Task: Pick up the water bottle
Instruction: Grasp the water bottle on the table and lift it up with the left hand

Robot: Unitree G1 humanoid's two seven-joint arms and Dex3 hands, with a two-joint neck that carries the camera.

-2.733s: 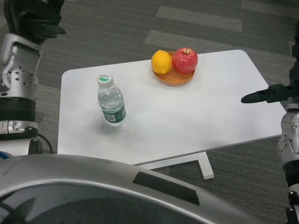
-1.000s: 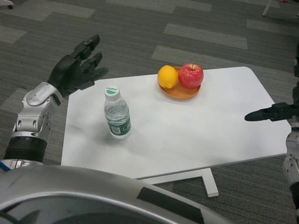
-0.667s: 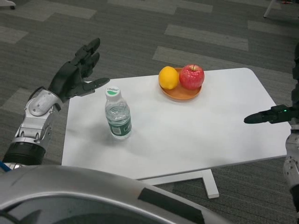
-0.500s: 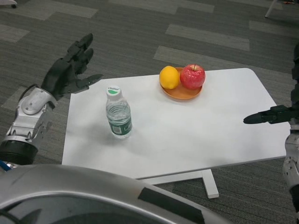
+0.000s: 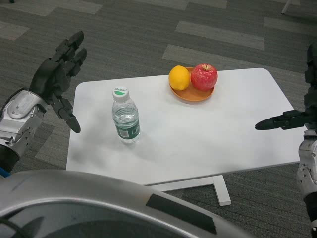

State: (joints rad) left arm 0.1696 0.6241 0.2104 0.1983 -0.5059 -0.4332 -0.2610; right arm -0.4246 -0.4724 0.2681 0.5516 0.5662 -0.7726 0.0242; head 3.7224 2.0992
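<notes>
The water bottle (image 5: 126,116) stands upright on the white table (image 5: 198,134), toward its nine o'clock side, with its white cap and green label showing. Nothing touches it.

The left hand (image 5: 55,79) hangs in the air off the table's edge at about nine o'clock from the bottle, near it but apart. Its fingers (image 5: 70,50) are spread wide and hold nothing; one points down toward the table edge while the others reach up and away toward twelve o'clock.

The right hand (image 5: 283,120) is at the table's three o'clock edge, well apart from the bottle. Only a dark, narrow part of it shows, pointing toward nine o'clock, and I cannot tell how its fingers lie, though it seems to hold nothing.

At about one o'clock from the bottle, an orange plate (image 5: 192,93) sits near the table's far edge, carrying a lemon (image 5: 179,78) and a red apple (image 5: 204,77) side by side, touching or nearly so.
</notes>
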